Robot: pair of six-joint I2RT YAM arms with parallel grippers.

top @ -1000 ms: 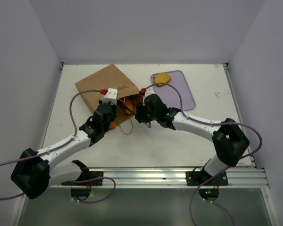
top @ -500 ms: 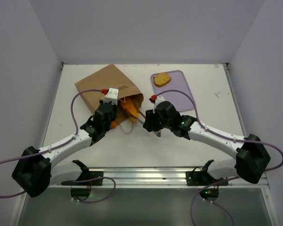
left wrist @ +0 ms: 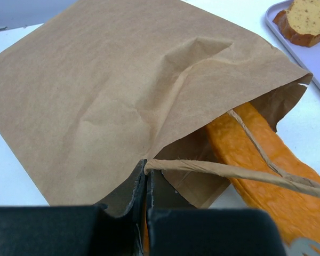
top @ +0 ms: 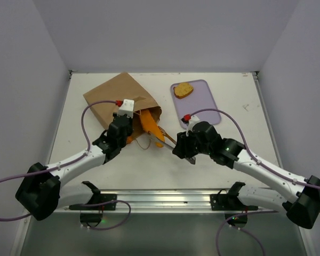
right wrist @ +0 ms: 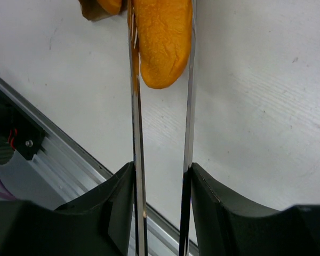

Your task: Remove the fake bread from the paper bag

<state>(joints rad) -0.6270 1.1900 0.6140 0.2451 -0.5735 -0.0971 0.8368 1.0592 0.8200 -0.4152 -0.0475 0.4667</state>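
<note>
**A:** From the top: the bag [top: 114, 98] lies flat on the tabletop [top: 240, 90], mouth toward the arms. The left gripper [top: 125, 124] is clamped on the bag's handle. The baguette [top: 149, 127] pokes out of the mouth, roughly half clear.

**B:** And the right gripper [top: 182, 149] squeezes the tongs [top: 168, 140], which reach across to the baguette. One slice [top: 183, 89] sits on the tray [top: 210, 112], well apart from the bag.

**A:** Left wrist now. Jaws pinched tight on the brown paper handle. The handle [left wrist: 229, 172] loops right across the baguette. That's the snag risk: drag the loaf out and the string could catch it and tug the bag along.

**B:** And if that pinch slips, the bag goes with it.

**A:** Right wrist: jaws narrow, pressing the two steel blades onto the baguette. More than the tip is gripped.

**B:** It looks glossy and it's tapered there. I reckon it could squirt out of the tongs, or swing and drop short of the tray.
</note>
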